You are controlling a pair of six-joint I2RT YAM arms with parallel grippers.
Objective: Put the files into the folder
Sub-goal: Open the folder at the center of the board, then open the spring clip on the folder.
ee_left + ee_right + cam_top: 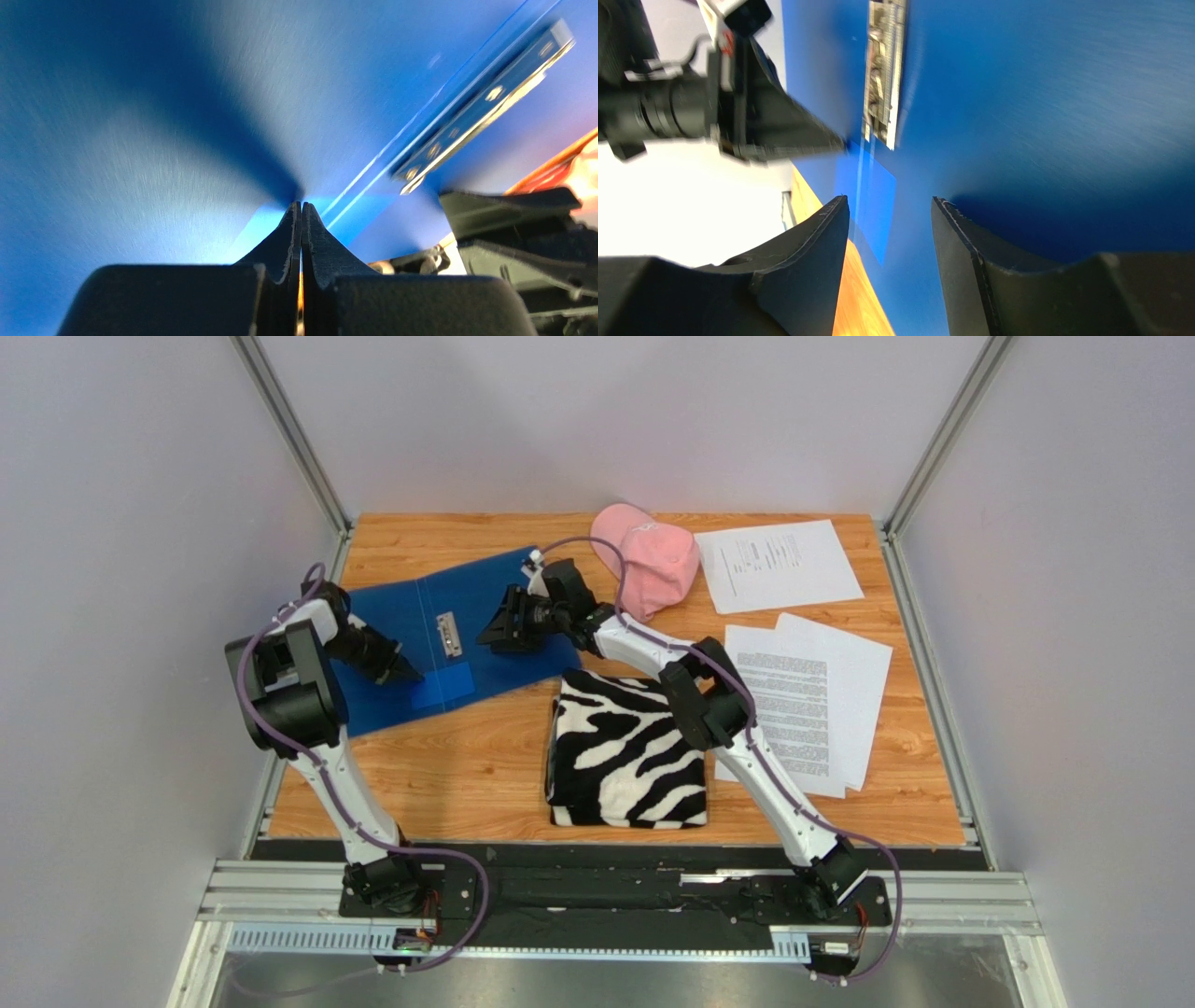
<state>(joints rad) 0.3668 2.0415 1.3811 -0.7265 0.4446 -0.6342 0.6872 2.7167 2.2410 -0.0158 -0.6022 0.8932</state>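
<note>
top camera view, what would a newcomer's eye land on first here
The open blue folder at the back left of the table stands out, with both hands over it: the left hand shut, the right hand open near the metal clip. Next comes the zebra-striped cloth in the front middle, with a pink cap behind it and printed sheets to the right.

I see a wooden tabletop (pixel 463 756) boxed by plain pale-grey walls (pixel 126 546) left, far and right, aluminium posts (pixel 291 431) in the far corners, evenly lit.
</note>
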